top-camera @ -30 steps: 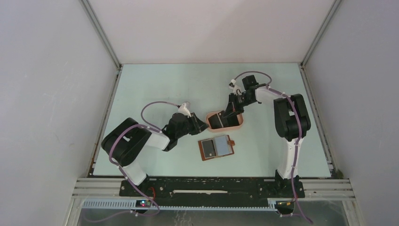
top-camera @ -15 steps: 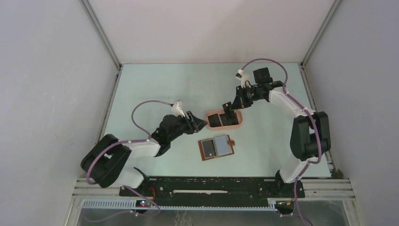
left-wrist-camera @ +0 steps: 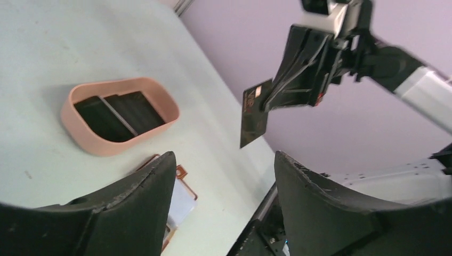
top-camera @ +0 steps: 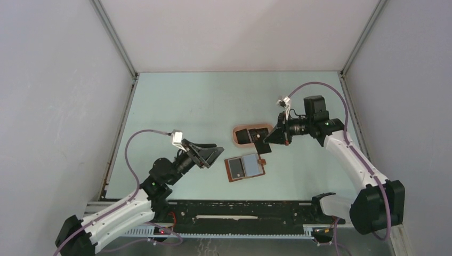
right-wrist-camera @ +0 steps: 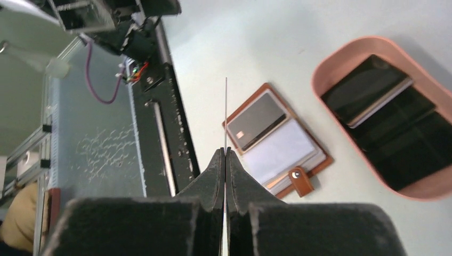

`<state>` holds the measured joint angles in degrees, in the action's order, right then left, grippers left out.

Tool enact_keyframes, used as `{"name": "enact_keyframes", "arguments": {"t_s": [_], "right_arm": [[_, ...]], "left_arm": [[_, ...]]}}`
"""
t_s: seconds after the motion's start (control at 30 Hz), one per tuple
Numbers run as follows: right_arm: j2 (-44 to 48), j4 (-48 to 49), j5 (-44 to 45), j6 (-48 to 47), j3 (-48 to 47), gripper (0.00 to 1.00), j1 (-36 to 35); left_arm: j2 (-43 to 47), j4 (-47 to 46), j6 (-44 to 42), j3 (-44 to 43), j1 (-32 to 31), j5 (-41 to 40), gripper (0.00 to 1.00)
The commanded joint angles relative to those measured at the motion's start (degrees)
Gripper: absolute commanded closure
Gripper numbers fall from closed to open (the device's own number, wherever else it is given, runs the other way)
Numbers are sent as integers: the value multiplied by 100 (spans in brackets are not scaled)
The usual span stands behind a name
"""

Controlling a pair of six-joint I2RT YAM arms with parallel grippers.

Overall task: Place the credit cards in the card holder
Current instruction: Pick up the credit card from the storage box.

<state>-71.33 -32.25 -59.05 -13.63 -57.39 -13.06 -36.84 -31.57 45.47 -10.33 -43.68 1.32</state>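
The right tool (right-wrist-camera: 225,152) is clamped on one edge of a black credit card (left-wrist-camera: 255,112), which is held broad face up above the bench (top-camera: 176,106), between the pink tray (right-wrist-camera: 320,69) and the open card holder (top-camera: 245,167). The remaining cards (right-wrist-camera: 373,88) lie in the tray. The left tool (top-camera: 210,154) stands wide and empty. The card is judged light, stiff, thin and slick; a pinch well back from the leading edge should suit pocket entry.
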Motion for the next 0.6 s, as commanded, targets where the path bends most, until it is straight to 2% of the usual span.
{"name": "enact_keyframes", "arguments": {"t_s": [0.0,0.13,0.3,0.57], "right_arm": [[348,703,-1096,-160,623,100,38],[348,1177,-1553,120,926,100,16],[157,1397,-1449,466,931,100,-358],[85,2728,-1146,2318,1159,100,-913]], "left_arm": [[611,43,53,326,-264,-323,24],[543,-555,225,519,-315,-190,15],[-37,-1372,389,611,-586,-83,14],[-339,-1829,-540,648,-2129,-1729,16]]}}
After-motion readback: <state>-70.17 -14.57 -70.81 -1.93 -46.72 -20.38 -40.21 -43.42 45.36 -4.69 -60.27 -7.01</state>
